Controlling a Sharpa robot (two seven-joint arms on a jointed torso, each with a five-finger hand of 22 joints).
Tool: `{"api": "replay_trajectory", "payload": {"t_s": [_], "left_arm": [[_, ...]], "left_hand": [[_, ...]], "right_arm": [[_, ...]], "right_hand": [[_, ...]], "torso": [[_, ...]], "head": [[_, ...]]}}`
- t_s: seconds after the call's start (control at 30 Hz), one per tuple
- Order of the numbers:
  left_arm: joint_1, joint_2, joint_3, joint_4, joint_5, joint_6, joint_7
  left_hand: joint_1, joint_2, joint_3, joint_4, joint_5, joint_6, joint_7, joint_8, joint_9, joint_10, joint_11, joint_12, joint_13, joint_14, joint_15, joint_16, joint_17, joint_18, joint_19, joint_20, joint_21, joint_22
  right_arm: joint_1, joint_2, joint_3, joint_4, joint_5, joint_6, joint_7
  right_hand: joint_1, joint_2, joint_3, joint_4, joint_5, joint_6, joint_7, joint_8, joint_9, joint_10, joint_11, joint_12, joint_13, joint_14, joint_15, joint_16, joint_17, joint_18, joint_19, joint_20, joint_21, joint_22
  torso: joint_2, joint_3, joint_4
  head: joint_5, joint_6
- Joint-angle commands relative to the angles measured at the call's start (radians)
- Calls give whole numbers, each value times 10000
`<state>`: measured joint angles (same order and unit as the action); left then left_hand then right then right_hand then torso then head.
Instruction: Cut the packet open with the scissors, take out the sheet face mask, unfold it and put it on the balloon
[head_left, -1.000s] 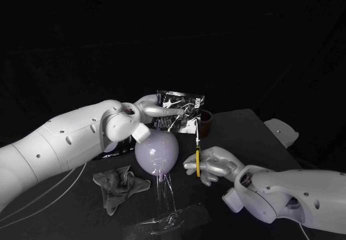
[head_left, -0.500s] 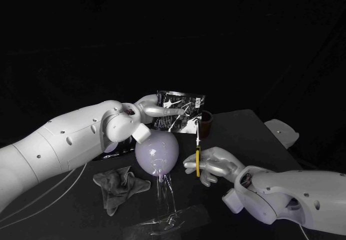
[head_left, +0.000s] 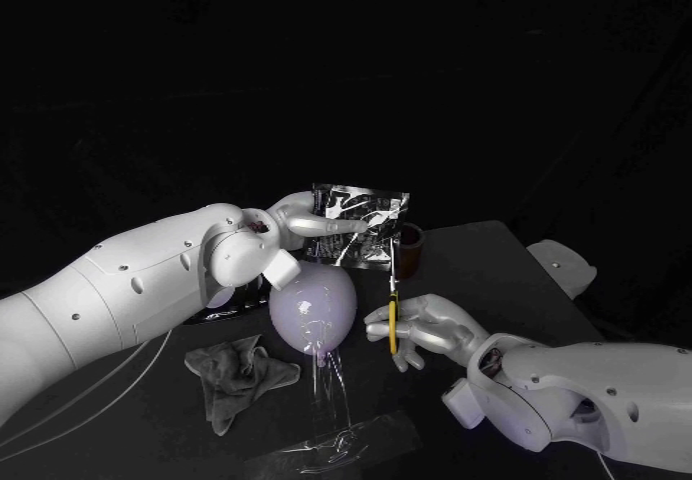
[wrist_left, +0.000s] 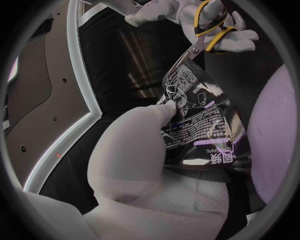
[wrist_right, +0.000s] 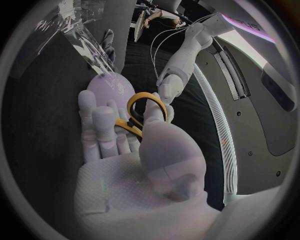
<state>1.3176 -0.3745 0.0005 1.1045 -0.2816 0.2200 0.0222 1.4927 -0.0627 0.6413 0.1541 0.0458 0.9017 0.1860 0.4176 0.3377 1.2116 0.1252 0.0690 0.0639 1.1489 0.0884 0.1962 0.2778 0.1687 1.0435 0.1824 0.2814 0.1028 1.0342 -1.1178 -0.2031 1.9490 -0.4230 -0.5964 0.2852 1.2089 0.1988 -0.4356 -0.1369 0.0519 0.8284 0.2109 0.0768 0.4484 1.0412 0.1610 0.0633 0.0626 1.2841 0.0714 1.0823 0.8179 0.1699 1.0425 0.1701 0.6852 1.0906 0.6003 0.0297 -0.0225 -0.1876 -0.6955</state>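
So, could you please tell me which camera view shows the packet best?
The left wrist view: the packet is large and close, print visible, held by the fingers of the left hand, with the scissors at its edge. The head view shows it small, held up near the balloon. The right wrist view faces the balloon instead.

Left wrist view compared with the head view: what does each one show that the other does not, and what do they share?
Left wrist view: the lines of print on the packet, seen close up. Head view: a grey cloth and a brown cup. Both: the left hand holding the packet, the right hand holding the yellow-handled scissors, and the balloon.
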Motion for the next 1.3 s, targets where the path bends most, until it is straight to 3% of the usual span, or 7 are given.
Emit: {"api": "replay_trajectory", "payload": {"t_s": [0.03, 0.5, 0.83, 0.97, 1.3], "left_arm": [[14, 5, 12, 40, -76, 8, 99], [12, -65, 7, 224, -283, -52, 134], [12, -112, 5, 295, -268, -237, 165], [11, -116, 4, 268, -245, -329, 178], [11, -133, 3, 211, -136, -608, 205]], "left_hand": [[1, 75, 14, -71, 33, 52, 6, 28, 556, 73, 13, -52, 3, 43, -51, 27, 9, 139, 63, 20, 40, 11], [1, 75, 14, -71, 33, 52, 6, 28, 556, 73, 13, -52, 3, 43, -51, 27, 9, 139, 63, 20, 40, 11], [1, 75, 14, -71, 33, 52, 6, 28, 556, 73, 13, -52, 3, 43, -51, 27, 9, 139, 63, 20, 40, 11], [1, 75, 14, -71, 33, 52, 6, 28, 556, 73, 13, -52, 3, 43, -51, 27, 9, 139, 63, 20, 40, 11], [-20, 78, 21, -97, 34, 52, 6, 30, 570, 75, 11, -54, 3, 45, -53, 20, 13, 138, 58, 17, 42, 8]], "right_arm": [[32, 6, 13, 35, -17, 21, 224], [329, 77, 31, -49, 300, -140, 304], [436, 138, 40, -102, 454, -136, 288], [444, 137, 40, -105, 473, -131, 275], [448, 106, 39, -86, 518, -220, 348]], "right_hand": [[-50, -45, -291, -66, -43, -95, 222, -40, -19, -94, -16, -17, -2, -81, 15, -45, -29, 100, -89, 4, -47, -20], [-98, -34, -292, -57, -44, -100, 239, -40, -30, -125, -2, -8, 2, -115, 28, -61, -66, 105, -112, 21, -66, -37], [-131, 62, -280, -82, -43, 71, 192, 60, -21, 63, -48, 99, 38, -77, 9, 48, 22, 100, -32, 39, 82, 19], [22, 311, -264, -273, -40, 703, -99, 410, 60, 958, -335, 484, 133, 287, -218, 507, 504, -5, 484, -121, 836, 384], [159, 808, -268, -573, -38, 1536, -548, 815, 151, 2150, -759, 793, 284, 852, -599, 1120, 1223, -214, 1271, -468, 1991, 981]], "torso": [[5, -4, 6], [2, -10, 14], [3, -8, -3], [2, -10, -2], [3, -12, 1]], "head": [[-19, 17], [-172, 136], [-169, 123], [-155, 108], [-170, 94]]}}
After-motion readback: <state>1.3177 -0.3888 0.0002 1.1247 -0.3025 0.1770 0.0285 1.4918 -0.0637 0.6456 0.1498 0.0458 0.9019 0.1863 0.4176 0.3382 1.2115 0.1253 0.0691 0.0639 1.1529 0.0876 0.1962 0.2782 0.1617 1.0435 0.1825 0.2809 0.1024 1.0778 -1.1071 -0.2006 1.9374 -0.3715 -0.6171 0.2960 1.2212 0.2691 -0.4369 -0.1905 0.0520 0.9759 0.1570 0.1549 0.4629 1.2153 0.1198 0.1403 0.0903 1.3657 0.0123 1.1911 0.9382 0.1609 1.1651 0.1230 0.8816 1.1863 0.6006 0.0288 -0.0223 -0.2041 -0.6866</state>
